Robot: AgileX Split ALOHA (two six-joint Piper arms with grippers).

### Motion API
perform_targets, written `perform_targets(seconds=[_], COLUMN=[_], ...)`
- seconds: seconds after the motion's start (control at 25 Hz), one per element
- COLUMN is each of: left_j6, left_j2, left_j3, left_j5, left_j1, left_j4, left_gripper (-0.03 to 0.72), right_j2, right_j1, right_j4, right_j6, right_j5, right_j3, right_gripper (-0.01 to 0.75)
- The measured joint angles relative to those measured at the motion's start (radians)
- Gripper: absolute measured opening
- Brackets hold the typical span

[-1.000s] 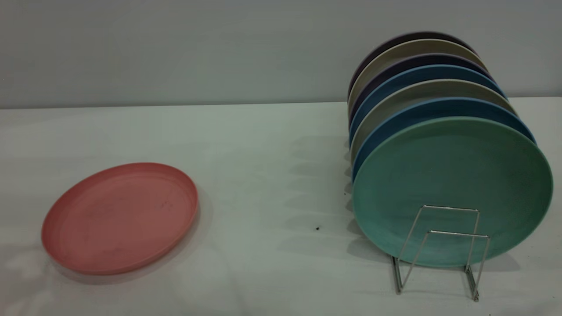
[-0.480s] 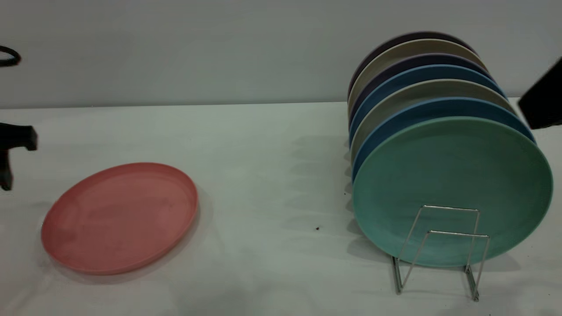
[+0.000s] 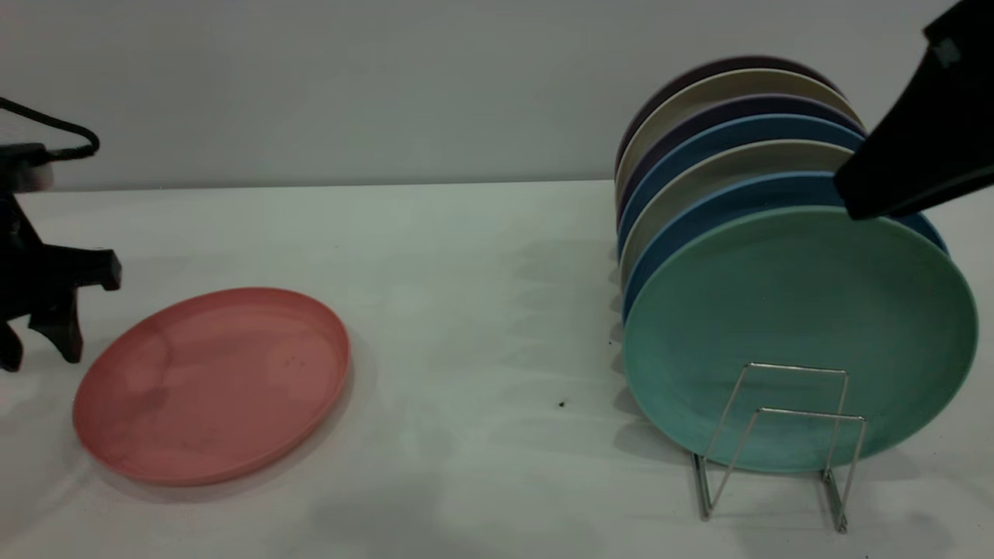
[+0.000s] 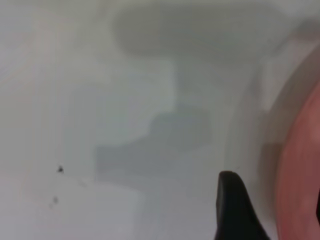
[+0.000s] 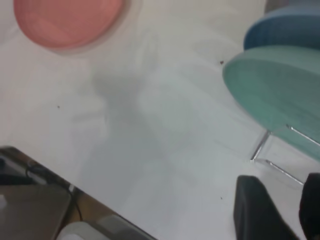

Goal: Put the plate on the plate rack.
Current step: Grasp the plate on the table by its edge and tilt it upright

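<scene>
Exterior view: a white counter (image 3: 481, 256) runs back to a plain grey wall (image 3: 349, 85). The left gripper (image 3: 39, 341) stands at the far left edge of this view, its two dark fingers (image 3: 66, 338) pointing down toward the counter with a small gap between them, holding nothing. The plate (image 3: 211, 384) lies flat on the counter just beside those fingers, on the side toward the rack; it is salmon-pink, round, with a low rim and faint dark scuffs inside. Well apart from it stands the plate rack (image 3: 780, 439), thin silver wire loops lower than the plates it holds. A mint-green plate (image 3: 800, 310) leans upright in front, with blue plates (image 3: 745, 202) and other beige and dark ones behind. The right arm (image 3: 920, 147) hangs as a dark shape above the rack; its fingers form the shape's lower tip.

Left wrist view: one dark finger (image 4: 235, 210) hangs over the pale counter (image 4: 100, 100), with the plate's pink rim (image 4: 300, 175) just beside it. A grey shadow lies on the counter.

Right wrist view: the right gripper (image 5: 295, 210) shows two dark fingers (image 5: 257, 212) parted and empty, near the rack's wire (image 5: 270, 155) and the mint-green plate (image 5: 280, 90). The pink plate (image 5: 65, 20) lies far off across the counter (image 5: 150, 125), whose near edge borders brown flooring with cables.
</scene>
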Motion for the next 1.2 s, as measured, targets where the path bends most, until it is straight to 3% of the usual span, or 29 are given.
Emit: perform_targets(seconds=[0.24,0.8,1.2], left_j6=[0.107,0.189,0.191], left_j2=[0.050,0.182,0.230], left_j3=[-0.057,-0.152,-0.207], left_j5=[0.060,0.067,0.071], left_j1=[0.000,-0.023,-0.031], left_j4=[-0.075,-0.146,-0.150], left_gripper=[0.430,0.426,0.330], right_j2=[0.010,0.010,0.010], right_j1=[0.000,0.000,0.000], right_j4=[0.032,0.042,0.044], right_j6=[-0.034,-0.038,-0.038], right_j5=[-0.009,-0.031,-0.043], right_j3=[-0.002,-0.003,-0.003], right_gripper=[0.240,0.240,0.240])
